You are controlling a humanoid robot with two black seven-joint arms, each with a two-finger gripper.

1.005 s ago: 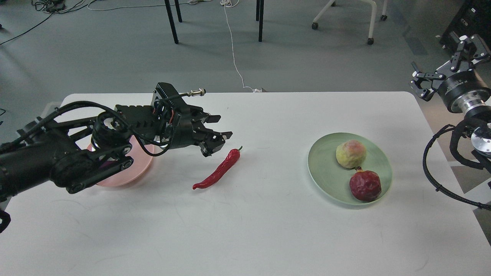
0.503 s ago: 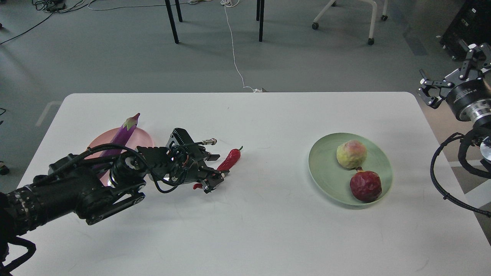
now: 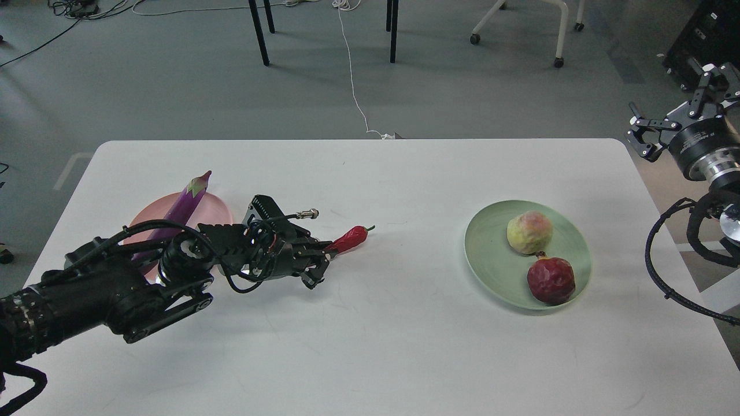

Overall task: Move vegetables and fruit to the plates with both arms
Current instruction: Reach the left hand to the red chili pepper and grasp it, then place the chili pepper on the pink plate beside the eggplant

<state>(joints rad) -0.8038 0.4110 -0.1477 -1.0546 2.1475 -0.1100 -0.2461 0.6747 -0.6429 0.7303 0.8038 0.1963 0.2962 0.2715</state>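
Observation:
My left gripper [image 3: 319,261] is shut on the lower part of the wrinkled red chili pepper [image 3: 350,238]; the pepper's stem end sticks out to the upper right, just above the white table. The purple eggplant [image 3: 186,202] lies on the pale pink plate [image 3: 218,211] behind my left arm. The pale mint green plate [image 3: 484,245] holds the yellow-green bumpy fruit [image 3: 529,231] and the dark red pomegranate [image 3: 551,281]. My right gripper [image 3: 675,110] is open and empty, raised past the table's right edge.
The white table [image 3: 404,346] has its far edge near the top third of the view. On the floor beyond it are dark table legs [image 3: 258,32], a white cable [image 3: 351,75] and a wheeled chair base [image 3: 558,34]. My right arm's cable loop [image 3: 656,260] hangs by the right edge.
My left gripper came down from above onto the chili, then closed on it. The chili's lower tip is now hidden and its stem end has shifted slightly right. The right gripper shifted slightly.

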